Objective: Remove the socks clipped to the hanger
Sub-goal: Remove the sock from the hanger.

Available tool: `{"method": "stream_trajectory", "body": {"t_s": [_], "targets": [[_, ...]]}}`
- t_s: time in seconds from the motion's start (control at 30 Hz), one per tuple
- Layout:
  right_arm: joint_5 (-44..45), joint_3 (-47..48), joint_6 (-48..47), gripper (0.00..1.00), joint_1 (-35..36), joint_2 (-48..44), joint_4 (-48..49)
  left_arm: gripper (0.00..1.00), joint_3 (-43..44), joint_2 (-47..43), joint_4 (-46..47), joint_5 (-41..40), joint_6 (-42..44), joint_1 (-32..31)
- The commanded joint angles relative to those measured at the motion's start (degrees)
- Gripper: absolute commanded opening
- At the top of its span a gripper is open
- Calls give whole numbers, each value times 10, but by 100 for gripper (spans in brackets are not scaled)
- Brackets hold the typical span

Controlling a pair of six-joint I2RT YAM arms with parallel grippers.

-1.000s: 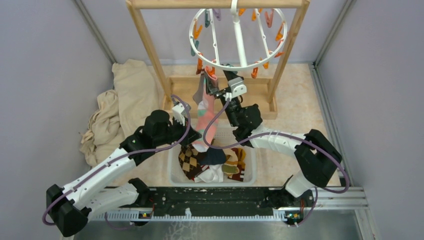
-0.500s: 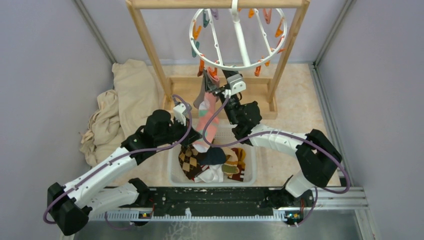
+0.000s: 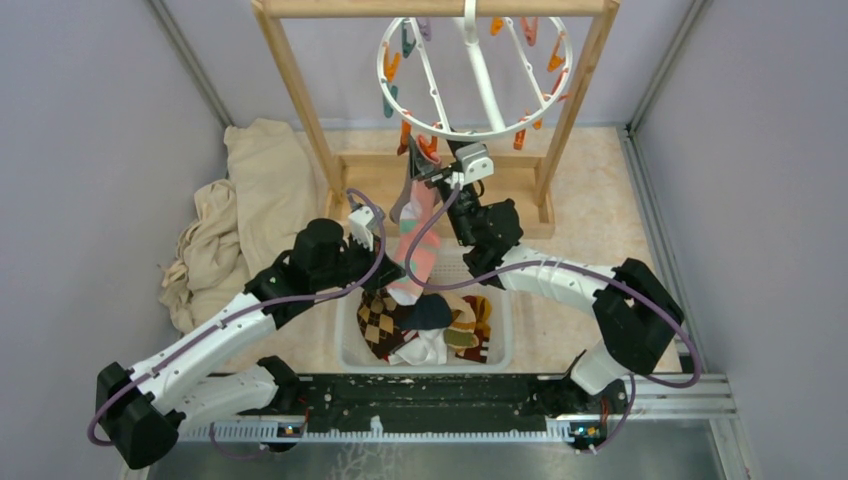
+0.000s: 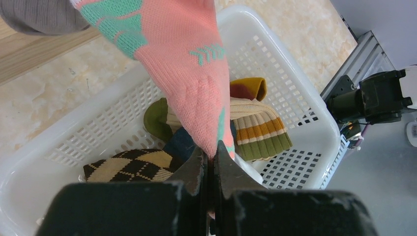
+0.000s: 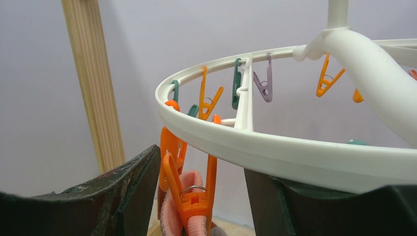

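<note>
**Now the right gripper is at the clip**

Over the last second the right gripper (image 3: 435, 172) has barely moved, staying directly under the near rim of the hanger's white ring. In the right wrist view its jaws stand apart on either side of the orange clip (image 5: 189, 201) that bites the cuff of the pink sock (image 3: 415, 240), with gaps showing on both sides, so nothing is squeezed yet. The left gripper (image 4: 211, 147) has hardly shifted. It is pinched tight on the toe of that pink sock, holding it stretched downward over the white basket (image 3: 350, 345).

My reading is that the release step is set up but not done. Pressing the clip open should let the sock drop away with the left gripper. A grey sock (image 3: 403, 190) hangs just beside the pink one, also from the near rim, so at least 2 socks remain clipped. The other clips I can see on the ring hang bare.

The basket sits at the near middle of the surface, between the 2 arms, and already holds several socks, among them a brown argyle sock (image 3: 378, 320) and a striped sock (image 4: 260, 132). Behind it a wooden frame (image 3: 300, 100) carries the hanger at the far edge of the tan, stone-patterned surface. A heap of beige cloth (image 3: 240, 200) lies at the far left corner. Plain lilac-grey walls close in 3 sides.
</note>
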Motion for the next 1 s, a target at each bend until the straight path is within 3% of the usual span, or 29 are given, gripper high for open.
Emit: {"method": "stream_trajectory", "body": {"t_s": [0.0, 0.97], "targets": [[-3, 39, 11, 62, 0, -12, 8, 0, -3, -6, 11, 5, -6, -5], [1, 9, 39, 66, 0, -27, 35, 0, 0, -20, 3, -4, -6, -5]]}}
